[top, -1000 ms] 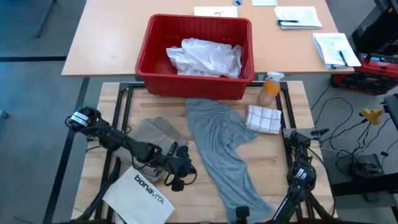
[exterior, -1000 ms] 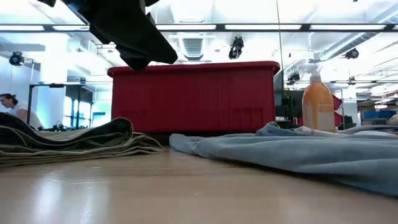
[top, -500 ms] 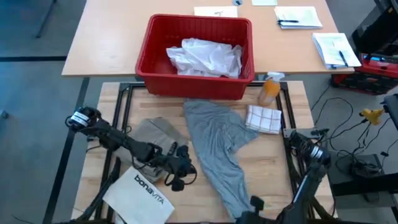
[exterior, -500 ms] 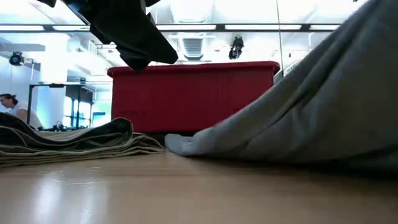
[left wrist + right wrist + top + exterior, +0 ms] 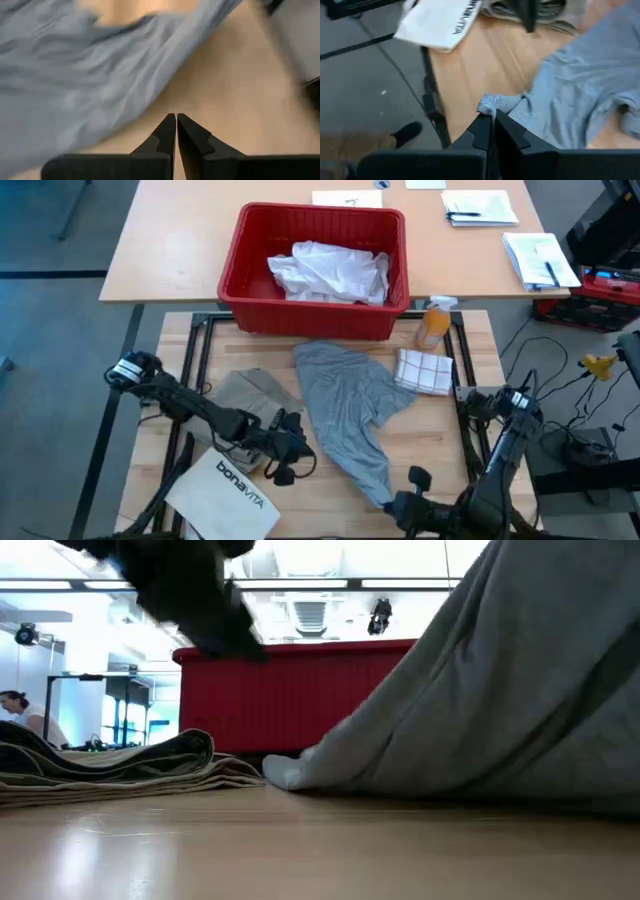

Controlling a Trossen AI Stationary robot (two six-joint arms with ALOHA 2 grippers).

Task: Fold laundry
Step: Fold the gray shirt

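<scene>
Grey T-shirt [image 5: 345,405]: you have this soft grey cotton garment spread lengthwise down the middle of the pale wooden worktop [image 5: 440,440], its near end bunched and lifted.
Right tool [image 5: 491,119]: your right arm's tool is clenched on that bunched grey end, at the near edge of the worktop.
Left tool [image 5: 176,120]: your left arm's tool is clenched on nothing, fingers pressed together, above bare wood just beside the T-shirt's edge.
Khaki-tan garment [image 5: 250,398]: folded flat pile, left of the T-shirt, partly under your left arm.
White shirt [image 5: 330,272]: crumpled white fabric lying inside the red plastic basket [image 5: 240,255], beyond the T-shirt.
Stiff white bag printed "bonavita" [image 5: 225,492]: near left corner.
White checked cloth [image 5: 424,372]: folded, right of the T-shirt.
Orange spray bottle [image 5: 433,324]: upright, beyond the checked cloth.
</scene>
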